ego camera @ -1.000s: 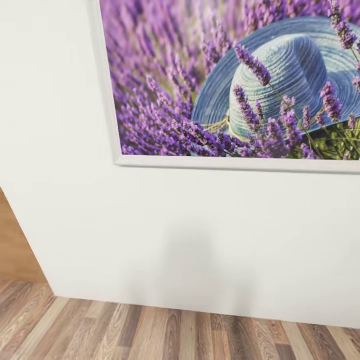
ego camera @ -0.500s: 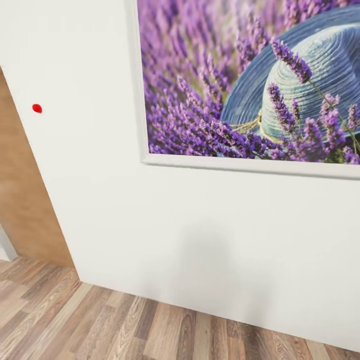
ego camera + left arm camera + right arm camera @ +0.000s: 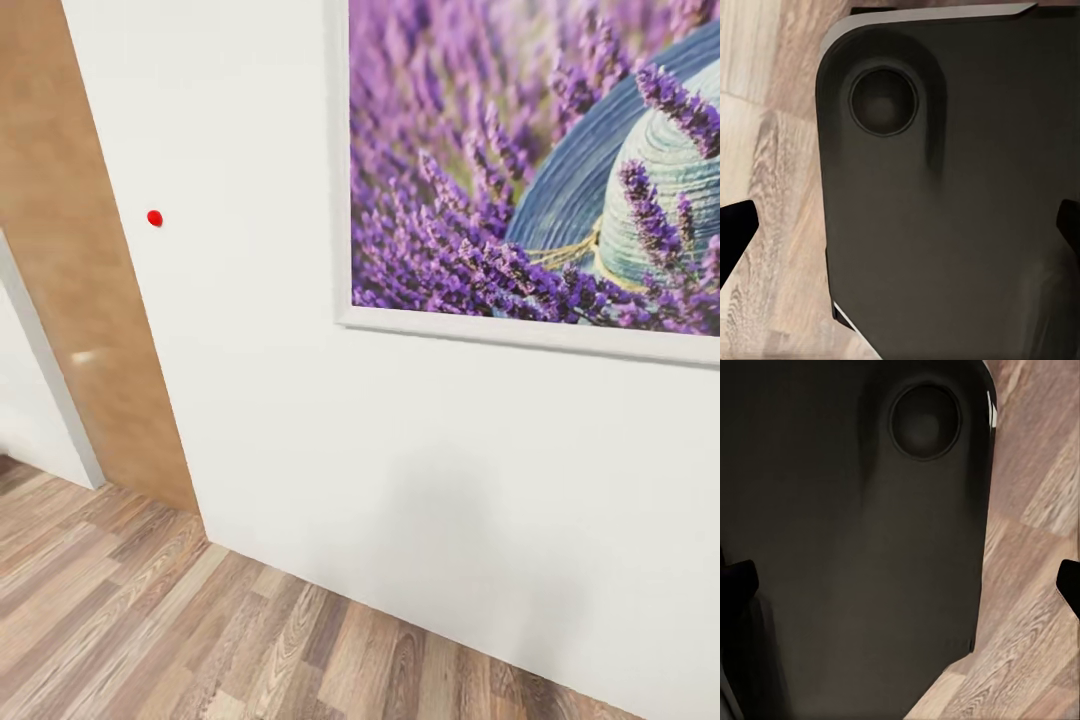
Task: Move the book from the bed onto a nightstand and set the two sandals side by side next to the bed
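Showing wide gaps, the left claw [image 3: 900, 232] and right claw [image 3: 900, 581] hold nothing above the dark robot base [image 3: 945, 187]; framed lavender picture [image 3: 530, 170] is cut off.

1. A wood-plank floor [image 3: 150, 620] in grey-brown tones runs along the foot of a white wall [image 3: 400, 480].
2. In both wrist views, a dark robot base panel [image 3: 960, 195] sits over the same planks.

Matte black rounded body panel [image 3: 945, 195], round recess, pale grey edge trim
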`<state>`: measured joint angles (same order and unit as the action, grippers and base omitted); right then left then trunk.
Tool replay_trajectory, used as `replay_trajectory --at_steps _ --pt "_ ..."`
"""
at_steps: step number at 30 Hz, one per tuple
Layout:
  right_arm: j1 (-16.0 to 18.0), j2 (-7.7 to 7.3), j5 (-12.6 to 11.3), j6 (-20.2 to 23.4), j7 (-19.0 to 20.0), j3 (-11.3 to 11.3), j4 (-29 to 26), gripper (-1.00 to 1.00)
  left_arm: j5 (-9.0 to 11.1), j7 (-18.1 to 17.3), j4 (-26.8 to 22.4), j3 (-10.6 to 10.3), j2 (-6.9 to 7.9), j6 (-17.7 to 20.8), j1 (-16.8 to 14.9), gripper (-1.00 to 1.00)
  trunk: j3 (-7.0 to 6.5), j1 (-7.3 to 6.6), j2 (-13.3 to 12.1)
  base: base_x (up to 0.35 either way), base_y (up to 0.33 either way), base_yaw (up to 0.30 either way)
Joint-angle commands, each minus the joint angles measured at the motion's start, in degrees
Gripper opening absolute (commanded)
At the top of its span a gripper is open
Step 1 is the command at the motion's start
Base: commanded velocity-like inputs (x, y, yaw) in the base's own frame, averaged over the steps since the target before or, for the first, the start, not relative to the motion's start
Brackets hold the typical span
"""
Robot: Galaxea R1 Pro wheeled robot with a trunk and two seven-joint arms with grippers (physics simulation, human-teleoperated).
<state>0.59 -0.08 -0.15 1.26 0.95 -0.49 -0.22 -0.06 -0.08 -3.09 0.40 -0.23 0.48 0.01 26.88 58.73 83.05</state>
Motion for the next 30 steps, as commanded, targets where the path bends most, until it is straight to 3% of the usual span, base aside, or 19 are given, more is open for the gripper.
replay_trajectory --at_steps 1,30 --pt "0.0 -0.01 0.0 0.1 0.1 0.0 0.0 1.00 0.0 0.0 -0.1 0.0 0.00 0.1 0.0 1.00 0.05 0.00 0.0 0.000 0.000 0.293" --pt "0.0 -0.05 0.0 0.1 0.1 -0.1 0.0 1.00 0.0 0.0 -0.1 0.0 -0.03 0.0 0.0 1.00 0.05 0.00 0.0 0.000 0.000 0.293"
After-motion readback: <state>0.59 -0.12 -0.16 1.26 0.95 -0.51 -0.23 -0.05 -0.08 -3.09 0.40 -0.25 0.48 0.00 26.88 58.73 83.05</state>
